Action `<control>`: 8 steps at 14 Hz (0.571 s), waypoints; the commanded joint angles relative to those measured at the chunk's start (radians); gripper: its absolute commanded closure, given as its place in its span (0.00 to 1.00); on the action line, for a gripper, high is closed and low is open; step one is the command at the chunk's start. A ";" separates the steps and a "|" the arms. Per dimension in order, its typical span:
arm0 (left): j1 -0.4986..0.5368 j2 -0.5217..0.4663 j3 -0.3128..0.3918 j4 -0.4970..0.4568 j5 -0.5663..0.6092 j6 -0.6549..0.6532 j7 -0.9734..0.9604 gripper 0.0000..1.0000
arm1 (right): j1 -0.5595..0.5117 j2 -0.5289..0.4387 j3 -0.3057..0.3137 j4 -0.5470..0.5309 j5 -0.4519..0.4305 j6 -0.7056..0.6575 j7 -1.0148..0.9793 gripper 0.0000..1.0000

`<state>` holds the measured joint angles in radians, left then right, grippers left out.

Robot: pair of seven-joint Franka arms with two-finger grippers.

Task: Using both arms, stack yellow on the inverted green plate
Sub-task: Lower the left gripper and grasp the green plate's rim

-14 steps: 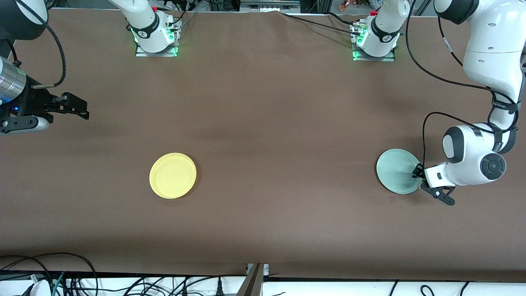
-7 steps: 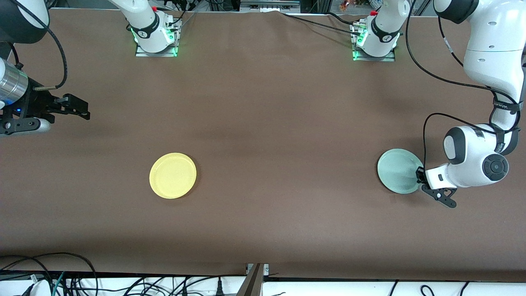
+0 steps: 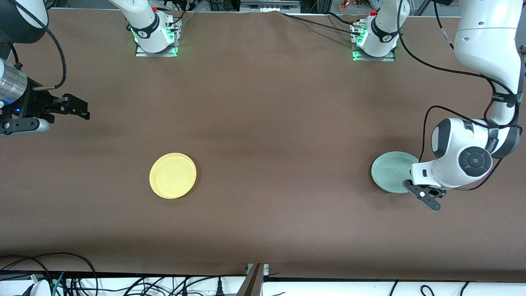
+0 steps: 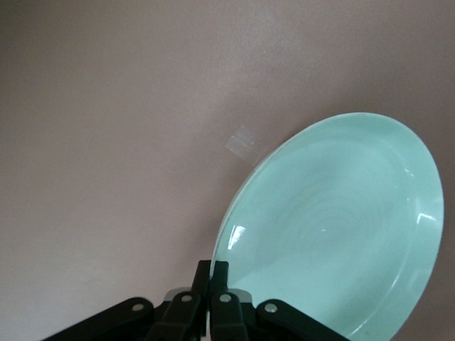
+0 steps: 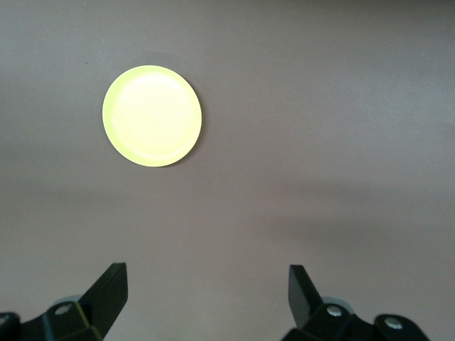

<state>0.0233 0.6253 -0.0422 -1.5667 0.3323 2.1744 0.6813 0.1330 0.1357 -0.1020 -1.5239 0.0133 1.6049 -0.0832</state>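
Surveying my rig, I find the table point(image 3: 263, 123) covered in plain brown material, with both arm bases bolted along its edge farthest from the front camera, green lights lit at each. Cables lie loose along the white edge nearest the front camera.

The yellow plate point(image 3: 173, 175) sits flat, rim up, toward the right arm's end of the table. The right claw point(image 3: 78, 110) hangs over bare table at that end, well apart from the plate, its fingers point(image 5: 106, 288) spread wide with nothing between them; this arm waits.

The green plate point(image 3: 390, 176) is toward the left arm's end. The left claw point(image 4: 211, 284) is clamped on the plate's rim, fingers pinched together on the edge. In the left wrist view the plate appears tilted, its ringed face toward the camera.

Against the frame half a second earlier, I note that the green plate has shifted slightly toward the table's middle, and the left arm's wrist has turned and moved with it. The yellow plate and right claw are unchanged.
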 commanded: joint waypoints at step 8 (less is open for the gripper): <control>-0.310 0.004 0.015 0.129 0.534 -0.241 -0.291 1.00 | -0.007 -0.010 -0.018 -0.010 0.019 -0.002 -0.015 0.00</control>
<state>-0.2097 0.6225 -0.0443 -1.4550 0.8158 1.9864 0.4761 0.1323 0.1358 -0.1156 -1.5240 0.0135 1.6049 -0.0832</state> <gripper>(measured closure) 0.969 0.000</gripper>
